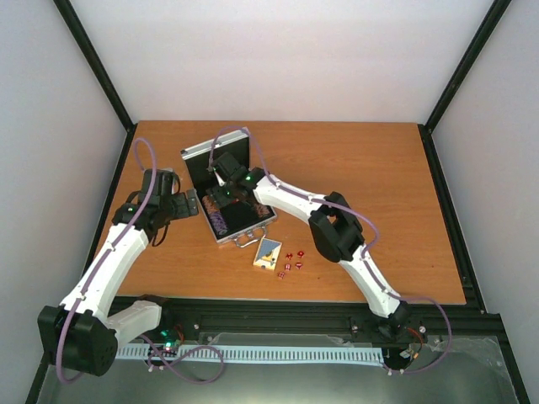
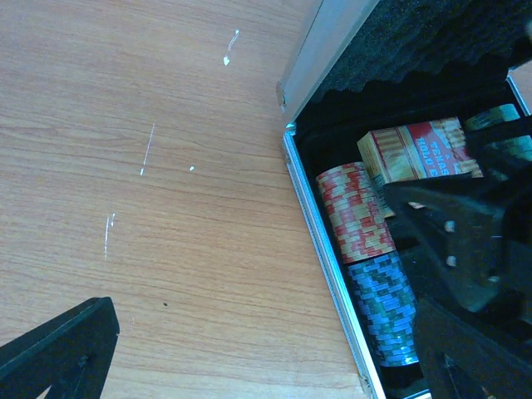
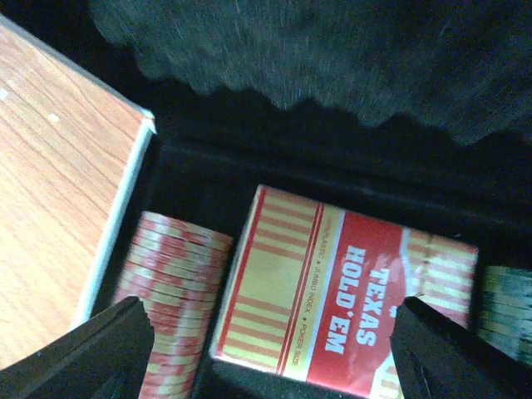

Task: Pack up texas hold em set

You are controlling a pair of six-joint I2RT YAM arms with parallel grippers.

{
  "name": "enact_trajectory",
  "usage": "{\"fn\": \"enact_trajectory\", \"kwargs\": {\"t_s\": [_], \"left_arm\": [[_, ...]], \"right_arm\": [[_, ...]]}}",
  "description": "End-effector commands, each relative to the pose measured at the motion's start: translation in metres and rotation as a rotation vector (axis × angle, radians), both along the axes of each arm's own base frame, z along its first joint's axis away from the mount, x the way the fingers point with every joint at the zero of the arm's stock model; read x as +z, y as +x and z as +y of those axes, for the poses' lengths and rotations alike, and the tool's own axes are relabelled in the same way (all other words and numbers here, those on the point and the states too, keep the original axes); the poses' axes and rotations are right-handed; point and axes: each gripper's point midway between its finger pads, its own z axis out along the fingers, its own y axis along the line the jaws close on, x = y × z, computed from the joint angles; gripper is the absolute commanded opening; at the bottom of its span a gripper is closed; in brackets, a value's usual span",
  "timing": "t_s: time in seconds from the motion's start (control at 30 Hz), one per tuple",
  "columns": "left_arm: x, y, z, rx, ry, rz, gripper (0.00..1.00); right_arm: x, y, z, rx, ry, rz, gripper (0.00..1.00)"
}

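The silver briefcase [image 1: 246, 238] lies open with its black foam lid [image 1: 212, 158] raised. Inside lie a red chip stack [image 2: 356, 212], a blue chip stack [image 2: 384, 309] and the red card deck [image 3: 332, 291], printed TEXAS HOLD'EM. A green stack [image 3: 509, 309] shows at the deck's far side. My right gripper [image 3: 270, 337] hangs open just above the red deck, one finger over the red chips [image 3: 170, 291]. My left gripper [image 2: 266, 370] is open over bare table, just left of the case's rim [image 2: 320, 249]. The blue-yellow deck [image 1: 268, 252] and tiny red dice [image 1: 291, 261] lie outside, in front of the case.
The wooden table [image 1: 379, 194] is bounded by a black frame and white walls. The right arm [image 1: 337, 227] reaches across the middle toward the case. The left arm [image 1: 126, 236] runs along the table's left side.
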Motion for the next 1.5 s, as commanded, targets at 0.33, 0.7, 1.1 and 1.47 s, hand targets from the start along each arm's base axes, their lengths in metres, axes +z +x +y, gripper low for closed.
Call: {"fn": "enact_trajectory", "kwargs": {"t_s": [0.33,0.7,1.1,1.47], "left_arm": [[0.005,-0.009,0.009,0.010,0.038,0.021,1.00],[0.000,-0.001,0.004,-0.018,0.034,0.034,1.00],[0.000,0.010,-0.001,-0.028,0.025,0.024,1.00],[0.001,0.021,-0.006,-0.059,0.022,0.018,1.00]], "right_arm": [[-0.062,0.032,-0.022,-0.060,-0.236,-0.100,0.80],[-0.043,0.012,-0.006,0.095,-0.161,-0.058,0.88],[0.043,-0.015,-0.029,0.096,-0.111,-0.047,1.00],[0.014,-0.117,-0.156,-0.021,-0.313,0.217,1.00]]}}
